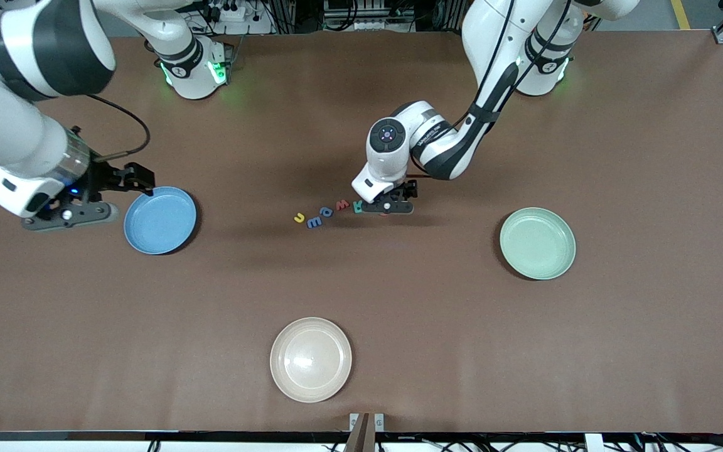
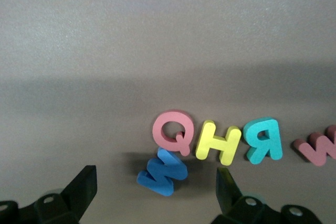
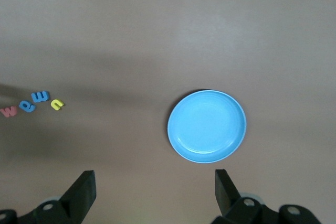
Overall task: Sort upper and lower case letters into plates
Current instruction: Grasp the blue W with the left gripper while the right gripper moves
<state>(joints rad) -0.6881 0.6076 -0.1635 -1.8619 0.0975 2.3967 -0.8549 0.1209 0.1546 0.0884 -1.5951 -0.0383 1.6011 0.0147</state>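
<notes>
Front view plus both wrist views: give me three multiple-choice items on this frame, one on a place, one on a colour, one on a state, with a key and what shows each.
1. Where is the left gripper?
A. Low over the row of letters
B. Over the mint green plate
C. Over the cream plate

2. What colour is the Q in the left wrist view?
A. Teal
B. Pink
C. Yellow

3. How stands the right gripper?
A. Shut on a letter
B. Open and empty, beside the blue plate
C. Shut on the plate's rim

Key: 1 A, its fingers sit at the row's end nearest the left arm's end of the table. 2 B, the Q is pink beside a yellow H and a teal R. 3 B, the right wrist view shows its fingers spread with nothing between them.
</notes>
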